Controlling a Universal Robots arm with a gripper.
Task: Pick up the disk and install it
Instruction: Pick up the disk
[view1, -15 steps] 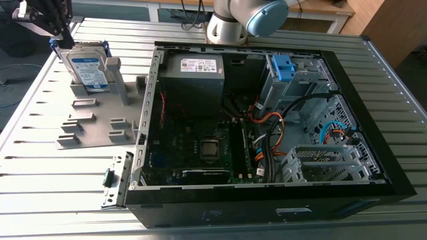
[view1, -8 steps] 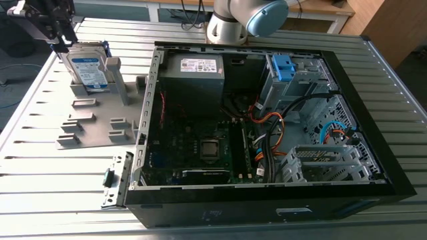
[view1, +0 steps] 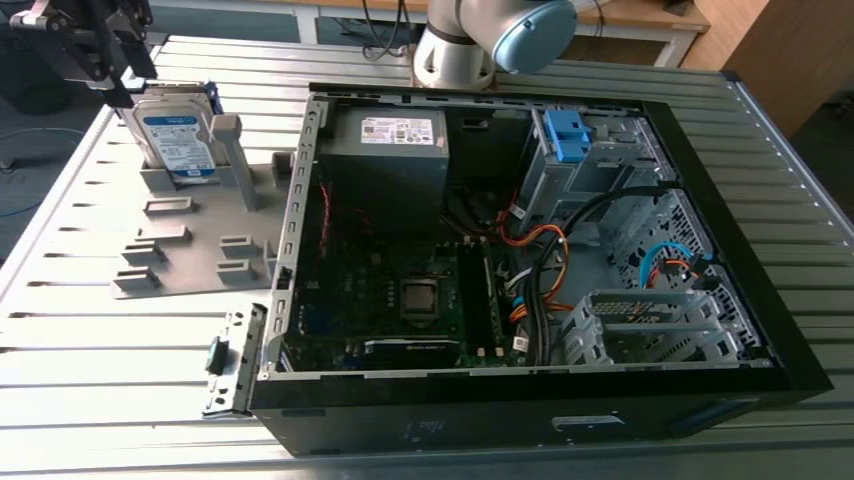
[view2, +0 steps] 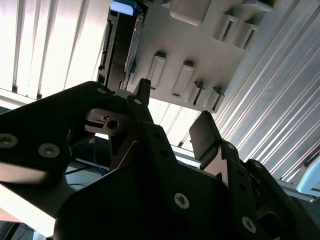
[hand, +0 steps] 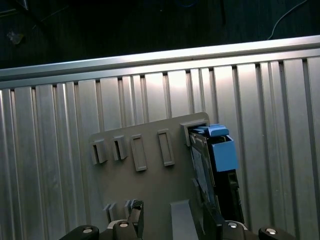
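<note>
The gripper (view2: 172, 102) hangs with its jaws parted and nothing between them, just above the disk (view1: 180, 140). The disk stands on end in a slot of the grey holder plate (view1: 200, 250), its long axis upright and its top edge toward the fingertips. It is at the exterior view's left of the open computer case (view1: 467, 420).

Bright light, seemingly from overhead, is glaring off the metal table (view1: 80, 330) in the exterior view, washing its slats white. The computer case (view1: 467, 425) is lying in deep shadow inside. In the second wrist view the gripper (view2: 172, 105) is showing as a backlit black silhouette against blown-out slats; the first wrist view is looking evenly lit.
</note>
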